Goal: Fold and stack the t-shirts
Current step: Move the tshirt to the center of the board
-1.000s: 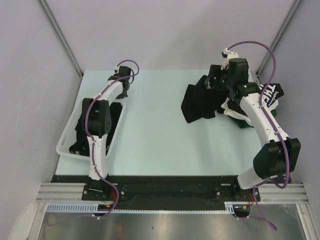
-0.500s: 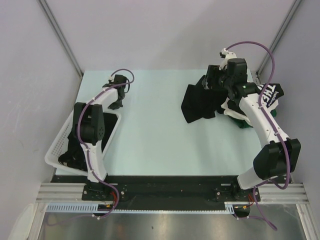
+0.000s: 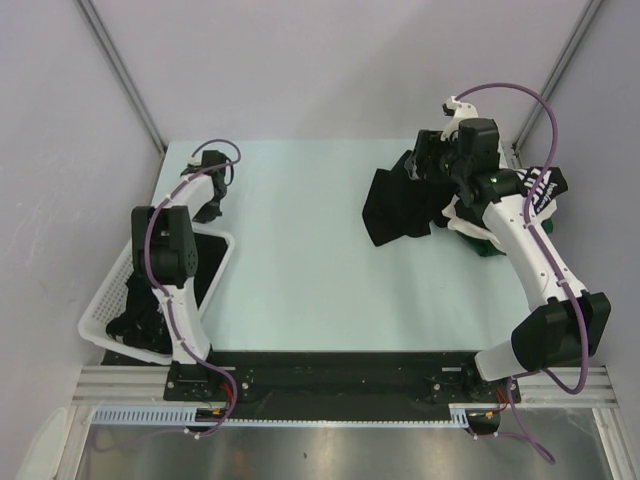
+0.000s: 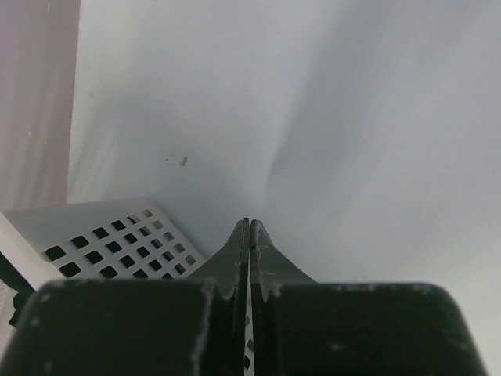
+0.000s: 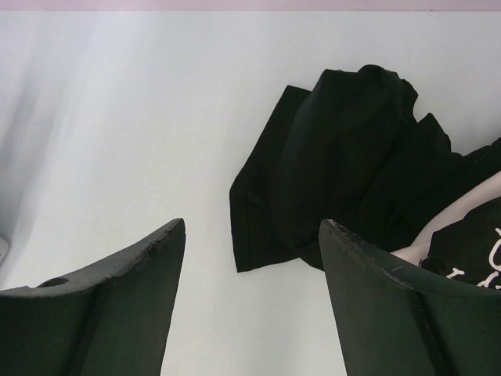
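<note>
Robot lab test cell. Mint counter (image 3: pixel 300 270), boxed in by plain grey panels (image 3: pixel 330 60) on metal posts (image 3: pixel 119 70). Two arms, left arm (image 3: pixel 175 260) and right arm (image 3: pixel 525 240), bolted to a black base plate (image 3: pixel 340 375) on aluminium rail (image 3: pixel 95 385). Exposed purple cabling (image 3: pixel 500 86).

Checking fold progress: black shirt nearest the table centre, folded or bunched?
Bunched, not folded: the black t-shirt lies in an uneven heap, with loose creases and a ragged outline.
</note>
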Controlling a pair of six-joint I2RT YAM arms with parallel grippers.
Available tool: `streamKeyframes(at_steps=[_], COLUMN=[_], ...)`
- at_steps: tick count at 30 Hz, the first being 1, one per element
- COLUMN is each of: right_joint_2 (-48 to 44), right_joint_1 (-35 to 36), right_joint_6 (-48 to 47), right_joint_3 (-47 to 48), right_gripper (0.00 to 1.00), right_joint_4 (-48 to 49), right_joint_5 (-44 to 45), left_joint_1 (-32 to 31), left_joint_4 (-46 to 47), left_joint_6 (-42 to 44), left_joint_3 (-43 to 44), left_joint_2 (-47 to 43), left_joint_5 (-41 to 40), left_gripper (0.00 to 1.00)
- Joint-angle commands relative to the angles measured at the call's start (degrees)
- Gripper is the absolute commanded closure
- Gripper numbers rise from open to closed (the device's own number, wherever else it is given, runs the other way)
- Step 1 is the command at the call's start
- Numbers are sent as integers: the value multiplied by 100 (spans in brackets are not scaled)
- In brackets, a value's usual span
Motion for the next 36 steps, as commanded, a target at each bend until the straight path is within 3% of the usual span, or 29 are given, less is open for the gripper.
streamKeyframes(at_steps=[1, 6, 10, 17, 23, 36], right_joint_2=[-199, -173, -111, -58, -32, 56], right_joint_1=[34, 52, 87, 96, 70, -27], right_joint_6=[-58, -23, 12, 39, 47, 206], right_joint_3=[-20, -20, -12, -20, -12, -20], right_gripper=[26, 26, 26, 25, 25, 25], right_joint_4=[100, 126, 188, 214, 232, 407], right_joint_5=[47, 29, -24, -33, -24, -243], left_joint_1=[304, 330, 260, -98, -407, -715], left_joint_4=[-269, 178, 750, 1296, 532, -40], left_joint_6=[-91, 119, 426, 603, 699, 480], left_joint_3=[-230, -389, -616, -565, -380, -2382], left_joint_2=[-336, -826, -1460, -2190, -2181, -4079], left_joint_5=[-256, 287, 1777, 3529, 3445, 2355], left_gripper=[100, 100, 100, 84, 77, 64])
